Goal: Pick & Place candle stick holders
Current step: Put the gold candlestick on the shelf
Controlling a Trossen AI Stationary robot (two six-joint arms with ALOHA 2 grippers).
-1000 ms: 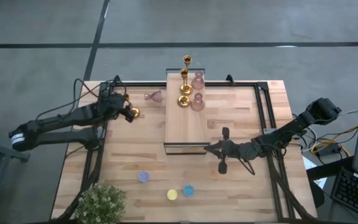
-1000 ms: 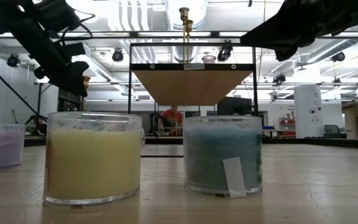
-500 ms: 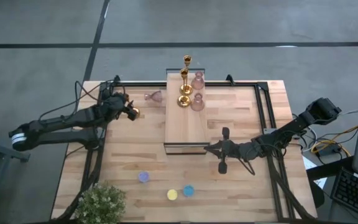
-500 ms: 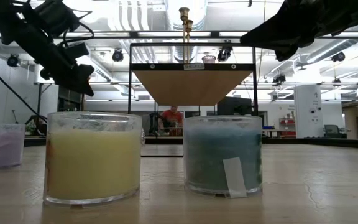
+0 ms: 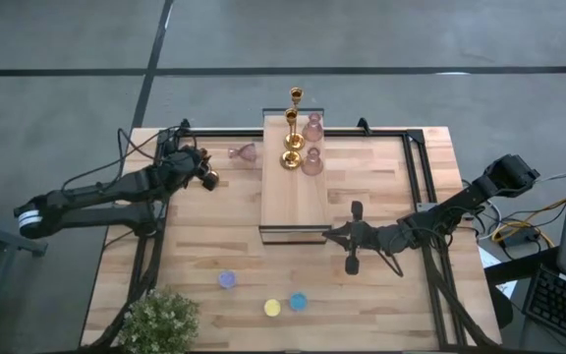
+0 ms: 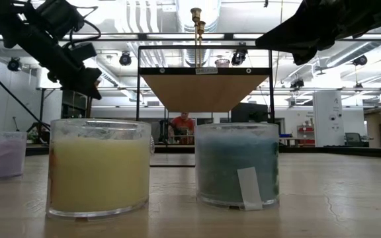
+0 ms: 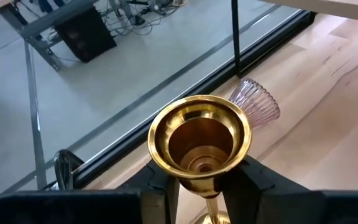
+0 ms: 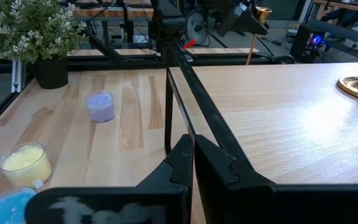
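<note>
The left gripper (image 7: 197, 186) sits over the far left part of the desk (image 5: 214, 236), its two dark fingers (image 7: 160, 186) closing around the thin stem of a shiny gold candlestick (image 7: 199, 146) just under its flared, bowl-shaped cup. Near it a pink ribbed glass holder (image 7: 257, 106) lies tipped on its side on the pale plank surface.

A long light-wood block (image 5: 298, 197) runs down the middle of the desk — smooth, rectangular, raised on a dark frame. At its far end stand two more gold candlesticks (image 5: 292, 138) with round polished bases, and two pink bulbous holders (image 5: 312, 146) stand beside them.

Near the front edge sit three small round cups: a purple one (image 5: 227, 279), a yellow one (image 5: 272, 308) and a blue one (image 5: 298, 301). In the low view the yellow cup (image 6: 99, 168) and the blue cup (image 6: 237, 165) show clear glass walls with frosty wax inside; a small white label is stuck on the blue one.

The right gripper (image 5: 354, 236) rests over the desk just right of the block's near end, fingers pressed together on nothing.

A leafy green plant (image 5: 160, 320) in a dark pot stands at the front left corner. Black metal rails frame the desk; grey floor lies around it. Beyond is a bright workshop with pipes and lights overhead, and a person (image 6: 182, 125) in red is seated far back.
</note>
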